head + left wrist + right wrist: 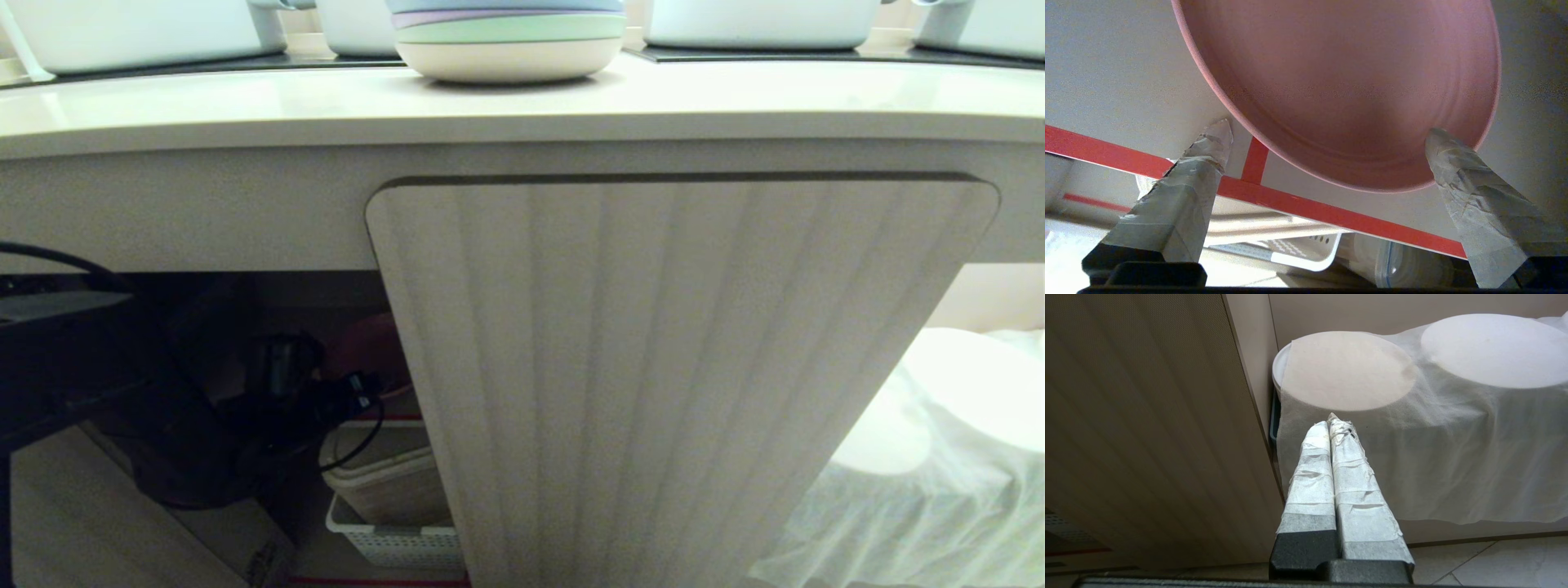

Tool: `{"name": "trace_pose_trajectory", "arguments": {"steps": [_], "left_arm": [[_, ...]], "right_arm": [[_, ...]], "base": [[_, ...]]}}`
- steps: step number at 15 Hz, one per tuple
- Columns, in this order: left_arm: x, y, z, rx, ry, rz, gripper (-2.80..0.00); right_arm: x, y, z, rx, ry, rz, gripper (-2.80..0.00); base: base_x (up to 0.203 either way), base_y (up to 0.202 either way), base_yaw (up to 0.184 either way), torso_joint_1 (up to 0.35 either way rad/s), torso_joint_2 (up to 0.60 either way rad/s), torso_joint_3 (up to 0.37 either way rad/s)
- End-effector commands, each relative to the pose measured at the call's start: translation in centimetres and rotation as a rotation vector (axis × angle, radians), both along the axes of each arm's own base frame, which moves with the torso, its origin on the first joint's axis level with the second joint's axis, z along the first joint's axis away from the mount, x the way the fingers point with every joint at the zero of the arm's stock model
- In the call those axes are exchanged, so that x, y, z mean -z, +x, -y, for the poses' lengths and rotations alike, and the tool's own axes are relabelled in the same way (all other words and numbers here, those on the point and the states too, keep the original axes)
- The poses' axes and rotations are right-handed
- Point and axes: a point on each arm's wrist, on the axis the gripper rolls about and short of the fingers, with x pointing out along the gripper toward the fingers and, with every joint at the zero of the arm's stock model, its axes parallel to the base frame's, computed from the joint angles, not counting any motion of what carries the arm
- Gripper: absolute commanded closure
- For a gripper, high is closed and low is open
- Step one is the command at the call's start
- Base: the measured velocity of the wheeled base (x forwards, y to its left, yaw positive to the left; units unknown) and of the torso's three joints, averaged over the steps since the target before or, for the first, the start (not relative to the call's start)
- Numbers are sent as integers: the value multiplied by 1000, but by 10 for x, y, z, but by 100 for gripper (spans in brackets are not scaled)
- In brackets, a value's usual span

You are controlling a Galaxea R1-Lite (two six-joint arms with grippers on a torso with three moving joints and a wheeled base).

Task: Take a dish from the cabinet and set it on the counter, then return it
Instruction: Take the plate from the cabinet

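Note:
The pink dish (1347, 81) lies on the cabinet's grey, red-edged shelf (1118, 81). My left gripper (1327, 130) is open wide at the dish's near rim. One taped fingertip (1218, 132) is just outside the rim and the other fingertip (1439, 141) is over its inner edge, with nothing gripped. In the head view my left arm (163, 392) reaches into the dark opening beside the ribbed cabinet door (669, 367), and a little of the dish (371, 347) shows there. The counter (245, 98) runs above. My right gripper (1331, 420) is shut and empty, parked low beside the door.
A stack of pastel plates (510, 37) and white pots (131, 28) stand on the counter. Under the shelf sit a white perforated basket (1306, 253) and a clear lidded container (1404, 265). White discs wrapped in cloth (1347, 369) fill the recess to the right of the door.

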Motion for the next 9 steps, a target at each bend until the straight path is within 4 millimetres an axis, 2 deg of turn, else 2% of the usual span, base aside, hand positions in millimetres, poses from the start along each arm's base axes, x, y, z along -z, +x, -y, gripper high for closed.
{"name": "trace_pose_trajectory", "arguments": {"steps": [1, 9], "left_arm": [[-4, 2, 0, -2, -3, -6, -280], [-12, 10, 0, 4, -4, -64, -280]], "right_arm": [[0, 0, 0, 0, 1, -1, 0], [0, 0, 0, 0, 0, 0, 0]], "base": [[0, 0, 0, 0, 0, 0], [0, 0, 0, 0, 0, 0]]}}
